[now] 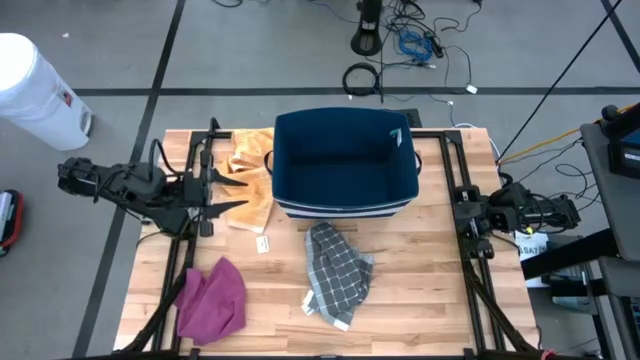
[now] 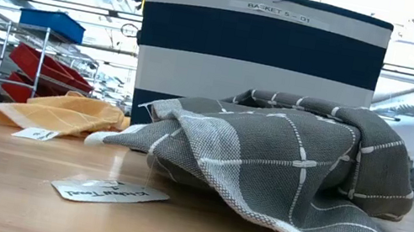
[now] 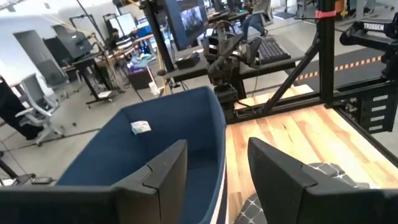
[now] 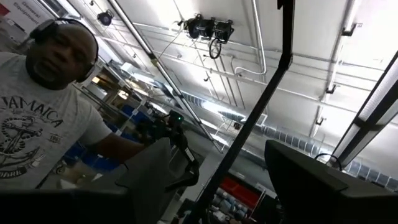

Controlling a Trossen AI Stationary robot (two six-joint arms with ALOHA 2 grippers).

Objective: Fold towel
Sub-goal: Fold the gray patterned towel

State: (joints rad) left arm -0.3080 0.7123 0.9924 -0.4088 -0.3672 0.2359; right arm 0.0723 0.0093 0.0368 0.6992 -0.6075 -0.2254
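Note:
A grey checked towel (image 1: 335, 272) (image 2: 284, 164) lies crumpled on the wooden table in front of the blue basket (image 1: 340, 205) (image 2: 260, 57). An orange towel (image 1: 252, 160) (image 2: 62, 112) lies bunched left of the basket. A purple towel (image 1: 212, 298) lies at the near left. My left gripper (image 1: 245, 194) (image 3: 217, 149) hovers open over the orange towel's near edge, pointing toward the basket, with nothing between its fingers. My right gripper (image 1: 465, 212) (image 4: 217, 146) waits open at the table's right edge, tipped upward.
A white tag (image 1: 264, 244) (image 2: 108, 191) lies on the wood between the orange and grey towels. Black frame rails (image 1: 470, 290) run along both table sides. A white bin (image 1: 35, 90) stands on the floor beyond the far left. A person (image 4: 43, 124) shows in the right wrist view.

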